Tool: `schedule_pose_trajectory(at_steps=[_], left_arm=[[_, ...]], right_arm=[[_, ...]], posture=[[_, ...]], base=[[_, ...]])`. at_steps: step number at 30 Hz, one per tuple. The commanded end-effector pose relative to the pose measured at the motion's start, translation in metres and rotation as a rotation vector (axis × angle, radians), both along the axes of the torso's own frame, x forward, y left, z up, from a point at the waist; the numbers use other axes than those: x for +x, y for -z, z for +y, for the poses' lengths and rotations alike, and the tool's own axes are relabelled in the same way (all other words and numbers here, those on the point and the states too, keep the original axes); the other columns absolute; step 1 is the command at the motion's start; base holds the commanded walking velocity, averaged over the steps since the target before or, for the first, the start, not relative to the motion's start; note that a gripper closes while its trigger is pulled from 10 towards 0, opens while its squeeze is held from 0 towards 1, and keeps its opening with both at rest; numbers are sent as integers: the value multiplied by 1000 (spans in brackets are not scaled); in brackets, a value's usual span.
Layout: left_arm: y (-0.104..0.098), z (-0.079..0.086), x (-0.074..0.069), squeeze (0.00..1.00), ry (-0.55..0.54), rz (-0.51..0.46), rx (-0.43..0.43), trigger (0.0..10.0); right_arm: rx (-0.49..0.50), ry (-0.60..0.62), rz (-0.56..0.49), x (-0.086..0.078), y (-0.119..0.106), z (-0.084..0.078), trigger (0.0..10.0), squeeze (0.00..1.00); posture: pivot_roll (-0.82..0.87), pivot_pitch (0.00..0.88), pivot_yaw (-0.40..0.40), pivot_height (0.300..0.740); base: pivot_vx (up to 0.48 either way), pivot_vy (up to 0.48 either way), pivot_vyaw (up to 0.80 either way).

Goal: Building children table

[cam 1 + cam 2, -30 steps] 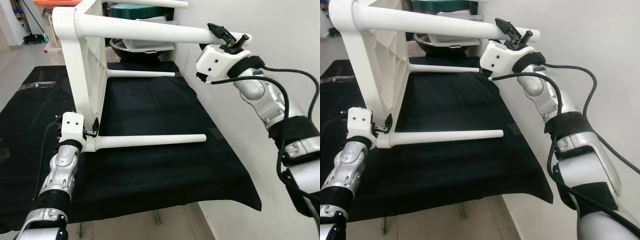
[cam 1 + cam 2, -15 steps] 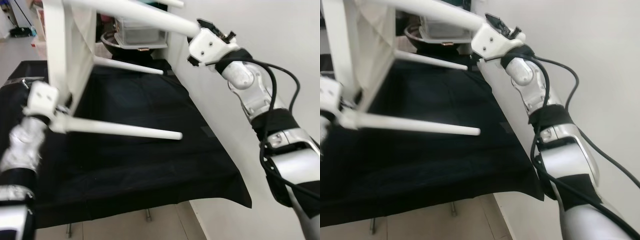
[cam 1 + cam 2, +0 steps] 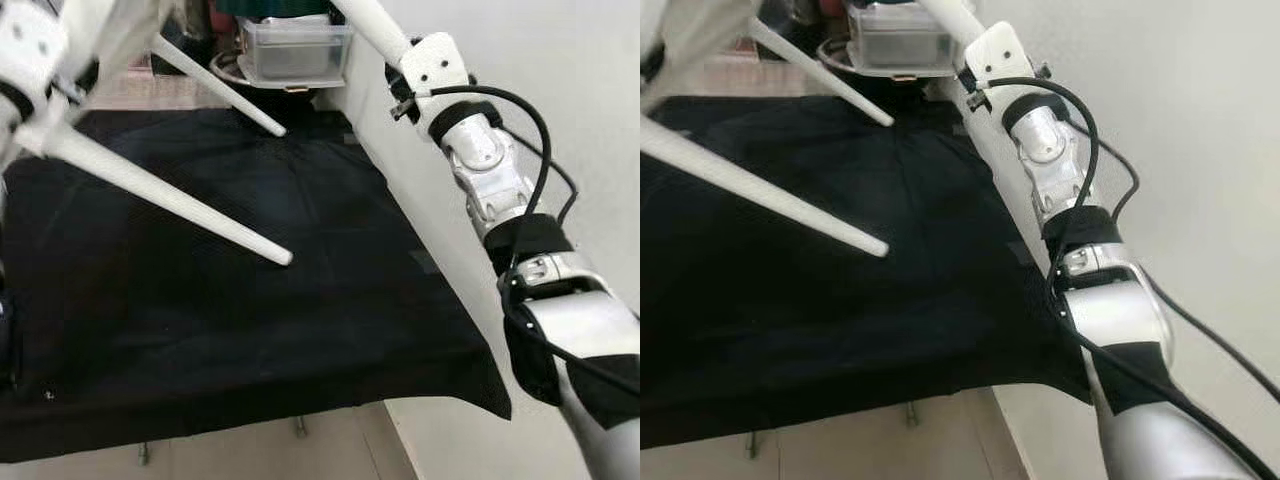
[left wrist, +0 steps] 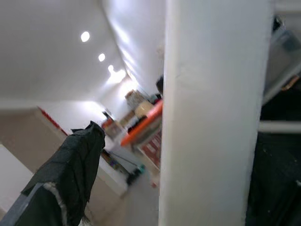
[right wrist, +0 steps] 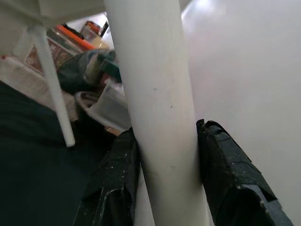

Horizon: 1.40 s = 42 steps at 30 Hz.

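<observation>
Right gripper (image 5: pixel 164 188) clenched on a white table leg (image 5: pixel 155 94); left gripper (image 3: pixel 30 55) on the tabletop's edge — grip unclear. Rotate slowly, legs clear of black-covered bench (image 3: pixel 250 330).

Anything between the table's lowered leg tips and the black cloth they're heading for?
Nothing visible. The cloth under the near leg and far leg looks bare. The right claw is shut on an upper leg; a clear bin sits beyond the cloth's far edge.

Before me stands a surface under a black cloth (image 3: pixel 250 300), close against a plain white wall (image 3: pixel 560 90); round ceiling lights (image 4: pixel 85 36) shine above.
</observation>
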<state>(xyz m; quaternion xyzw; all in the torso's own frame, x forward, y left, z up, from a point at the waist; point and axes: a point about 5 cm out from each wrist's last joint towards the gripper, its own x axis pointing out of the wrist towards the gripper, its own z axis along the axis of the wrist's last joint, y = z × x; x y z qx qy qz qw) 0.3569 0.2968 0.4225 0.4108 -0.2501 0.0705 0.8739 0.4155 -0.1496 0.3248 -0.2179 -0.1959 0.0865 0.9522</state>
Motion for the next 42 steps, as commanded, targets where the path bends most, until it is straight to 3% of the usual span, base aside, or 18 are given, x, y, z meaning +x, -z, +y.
schedule_pose_trajectory(at_steps=[1, 2, 5, 7, 9, 10, 12, 14, 17, 18, 20, 24, 25, 27, 28, 29, 35, 42], left_arm=[[-29, 10, -16, 0, -39, -87, 25, 10000], [-29, 10, -16, 0, -39, -87, 25, 10000], [-46, -4, -14, 0, -22, -70, 98, 10000], [-46, -4, -14, 0, -22, -70, 98, 10000], [-51, -9, -14, 0, -16, -71, 119, 10000], [-56, -16, -14, 0, 8, -69, 134, 10000], [-56, -16, -14, 0, 8, -69, 134, 10000], [-50, -27, -8, 0, 88, -41, 147, 10000], [-42, -30, -5, 0, 126, -17, 154, 10000], [-34, -31, -2, 0, 153, 6, 157, 10000], [-34, -31, -2, 0, 153, 6, 157, 10000], [-11, -36, 0, 0, 272, 51, 178, 10000], [1, -39, -2, 0, 341, 82, 198, 10000], [9, -41, -3, 0, 388, 104, 213, 10000], [24, -43, -6, 0, 431, 136, 244, 10000], [39, -44, -10, 0, 459, 163, 273, 10000], [69, -42, -31, 0, 476, 165, 286, 10000], [75, -48, -60, 0, 448, 57, 236, 10000]], right_arm=[[170, 63, 207, 5, 46, -21, 0, 471], [170, 63, 207, 5, 46, -21, 0, 471], [331, 42, 400, 1, 97, -9, 0, 439], [331, 42, 400, 1, 97, -9, 0, 439], [377, 32, 456, -2, 113, -2, 0, 435], [405, 7, 507, -9, 130, 10, 0, 412], [405, 7, 507, -9, 130, 10, 0, 412], [453, -50, 626, -29, 165, 39, 0, 392], [472, -68, 677, -38, 177, 50, 0, 353], [471, -76, 710, -46, 185, 56, 0, 63], [471, -76, 710, -46, 185, 56, 0, 63], [415, -103, 700, -56, 185, 63, 0, 0], [371, -105, 673, -55, 181, 64, 3922, 0], [342, -103, 657, -55, 178, 64, 3922, 0], [302, -113, 630, -57, 173, 64, 10000, 0], [284, -121, 598, -59, 168, 64, 10000, 1000], [305, -165, 544, -72, 158, 64, 10000, 1000], [321, -248, 500, -93, 150, 58, 10000, 1000]], posture=[[137, 0, -50, 740], [137, 0, -50, 740], [136, 0, -43, 740], [136, 0, -43, 740], [139, 0, -39, 740], [135, 0, -36, 740], [135, 0, -36, 740], [123, 0, -29, 740], [121, 0, -30, 740], [117, 0, -29, 740], [117, 0, -29, 740], [105, 0, -30, 740], [100, 0, -33, 740], [100, 0, -33, 740], [101, 0, -39, 740], [103, 0, -43, 740], [106, 0, -56, 740], [115, 0, -66, 740]], base=[[0, 0, 0], [0, 0, 0], [0, 0, 0], [0, 0, 0], [0, 0, 0], [0, 0, 0], [0, 0, 0], [0, 0, 0], [0, 0, 0], [0, 0, 0], [0, 0, 0], [0, 0, 0], [0, 0, 0], [0, 0, 0], [0, 0, 0], [0, 0, 0], [0, 0, 0], [0, 0, 0]])
